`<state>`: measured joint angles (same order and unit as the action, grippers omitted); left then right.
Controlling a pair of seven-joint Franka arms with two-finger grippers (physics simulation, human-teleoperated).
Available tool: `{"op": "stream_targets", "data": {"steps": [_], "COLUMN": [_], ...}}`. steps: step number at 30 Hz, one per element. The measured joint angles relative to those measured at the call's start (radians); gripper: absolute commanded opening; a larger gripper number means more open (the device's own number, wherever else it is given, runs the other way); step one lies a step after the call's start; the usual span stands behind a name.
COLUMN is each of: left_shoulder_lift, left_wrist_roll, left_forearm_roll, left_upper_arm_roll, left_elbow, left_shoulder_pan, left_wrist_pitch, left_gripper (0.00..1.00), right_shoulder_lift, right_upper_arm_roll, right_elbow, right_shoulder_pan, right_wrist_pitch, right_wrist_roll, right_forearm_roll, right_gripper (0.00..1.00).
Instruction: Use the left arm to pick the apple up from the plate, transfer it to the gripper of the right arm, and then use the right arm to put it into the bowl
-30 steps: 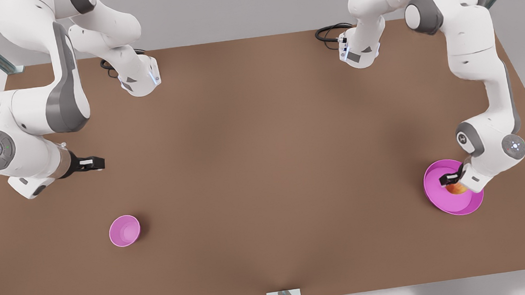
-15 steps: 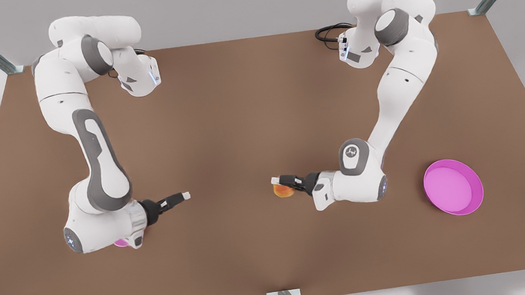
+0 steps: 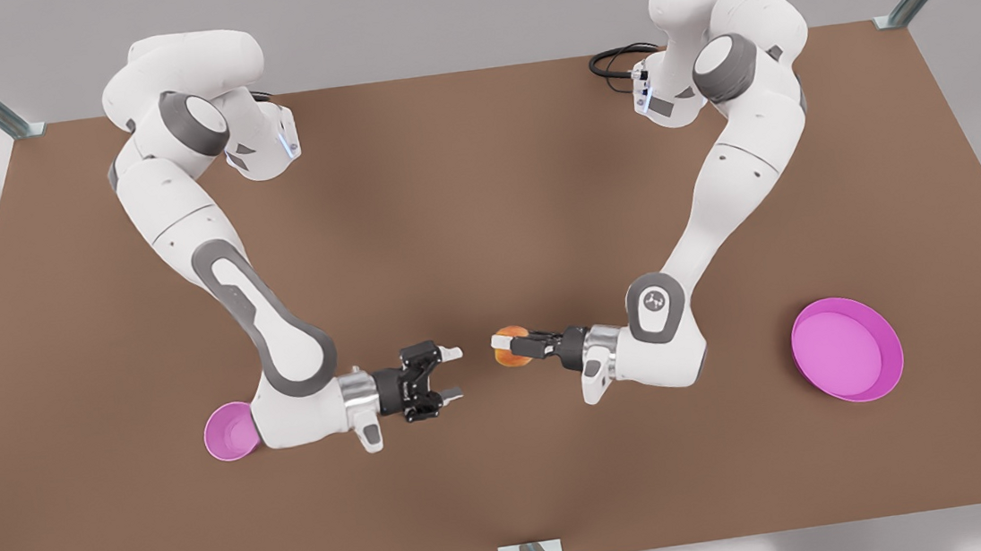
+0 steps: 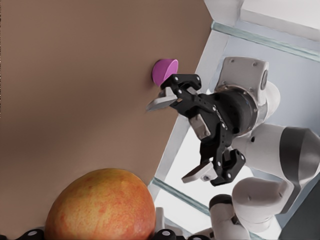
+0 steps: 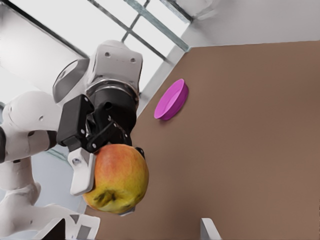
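Left jaws: the left gripper point(image 3: 504, 347) is clenched on the apple point(image 3: 510, 352), holding it out level above the middle of the worktop point(image 3: 484, 204), toward the other arm.
Right jaws: the right gripper point(image 3: 453, 374) is spread wide, empty, facing the apple across a small gap; in the left wrist view its two fingertips point(image 4: 161, 102) stand well apart, ready to take the fruit.
Apple: off the plate point(image 3: 847, 349), in the air between the two arms, near the right gripper but not yet between its jaws; in the right wrist view the apple point(image 5: 118, 179) sits gripped by the left gripper point(image 5: 95, 185).
Change: half a second ago the right gripper was farther off and pointing narrow; now it has swung in and opened, while the apple has moved only slightly nearer.
Meaning: pick-up is done and the hand-over is about to begin; the right jaws must close on the apple before the left lets go.
Bowl: the bowl point(image 3: 227, 432) waits behind the right arm's wrist, partly hidden by it.
Plate: bare, at the front view's right.
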<state>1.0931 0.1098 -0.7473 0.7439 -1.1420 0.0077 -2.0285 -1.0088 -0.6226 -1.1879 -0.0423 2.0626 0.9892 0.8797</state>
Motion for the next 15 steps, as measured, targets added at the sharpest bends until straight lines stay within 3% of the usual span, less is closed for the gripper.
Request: {"op": "stream_targets", "data": {"steps": [15], "left_shoulder_lift": [0.029], "left_wrist_roll": [-0.068], "left_forearm_roll": [-0.004], "left_upper_arm_roll": [-0.001], "left_elbow": [0.028], "left_shoulder_pan": [-0.009], "left_wrist_pitch": [-0.002], "left_gripper": [0.79], "right_shoulder_lift": [-0.013], "right_upper_arm_roll": [-0.071], "right_elbow": [-0.100], "right_shoulder_pan": [-0.007], "right_wrist_pitch": [0.230], "right_wrist_roll": [0.565], "right_forearm_roll": [0.071], "right_gripper": [1.00]}}
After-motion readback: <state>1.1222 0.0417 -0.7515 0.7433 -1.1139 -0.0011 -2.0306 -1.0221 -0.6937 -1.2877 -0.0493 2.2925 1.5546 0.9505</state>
